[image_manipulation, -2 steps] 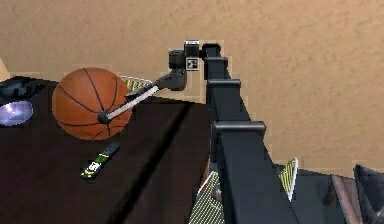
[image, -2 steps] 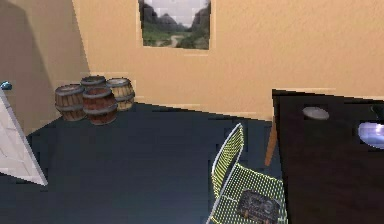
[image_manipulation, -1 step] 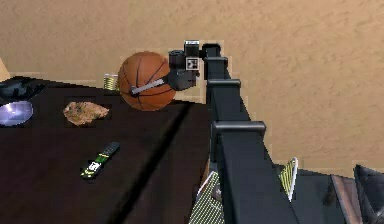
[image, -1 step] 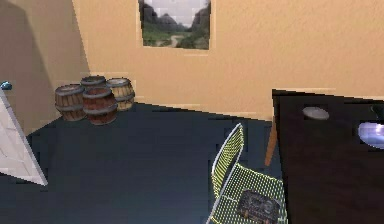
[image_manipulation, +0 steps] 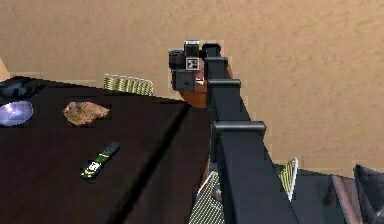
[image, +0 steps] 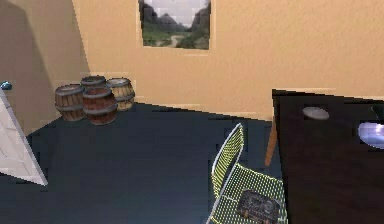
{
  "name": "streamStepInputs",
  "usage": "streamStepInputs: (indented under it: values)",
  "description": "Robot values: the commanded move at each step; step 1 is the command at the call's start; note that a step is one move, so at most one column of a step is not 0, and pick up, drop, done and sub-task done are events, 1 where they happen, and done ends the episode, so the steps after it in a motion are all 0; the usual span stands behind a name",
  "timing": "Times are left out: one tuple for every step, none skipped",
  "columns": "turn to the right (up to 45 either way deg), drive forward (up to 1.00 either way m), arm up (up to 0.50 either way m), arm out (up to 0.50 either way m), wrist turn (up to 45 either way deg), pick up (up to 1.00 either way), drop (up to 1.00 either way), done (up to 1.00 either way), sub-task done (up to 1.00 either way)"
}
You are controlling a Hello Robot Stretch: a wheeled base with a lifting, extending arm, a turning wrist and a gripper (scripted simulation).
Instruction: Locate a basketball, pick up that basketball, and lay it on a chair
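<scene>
Arm (image_manipulation: 240,150) beside table (image_manipulation: 60,170) | basketball (image_manipulation: 203,90) at end effector (image_manipulation: 178,64) | whether held: cannot tell

I see tan walls (image: 280,60), a dark teal floor (image: 140,160), brown dark-hooped barrels (image: 95,98) at upper left, a green-and-grey landscape picture (image: 176,22), a yellow-green mesh chair (image: 230,160), a near-black table (image: 330,180), and an orange-brown blob (image_manipulation: 203,95) beside the dark arm (image_manipulation: 240,150).

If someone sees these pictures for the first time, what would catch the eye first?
Probably the stack of wooden barrels in the far corner of the forward view, and the landscape picture high on the wall. In the arm side view, the dark arm rises beside a black table, with something orange-brown at its far end.
</scene>
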Motion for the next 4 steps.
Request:
streamStepInputs:
  values:
    - [0.0, 0.00, 0.00, 0.00, 45.0, 0.00, 0.00, 0.00, 0.00]
    - [0.0, 0.00, -0.38, 0.00, 0.0, 0.00, 0.00, 0.00, 0.00]
    - [0.0, 0.00, -0.32, 0.00, 0.0, 0.00, 0.00, 0.00, 0.00]
    - [0.0, 0.00, 0.00, 0.00, 0.0, 0.00, 1.00, 0.00, 0.00]
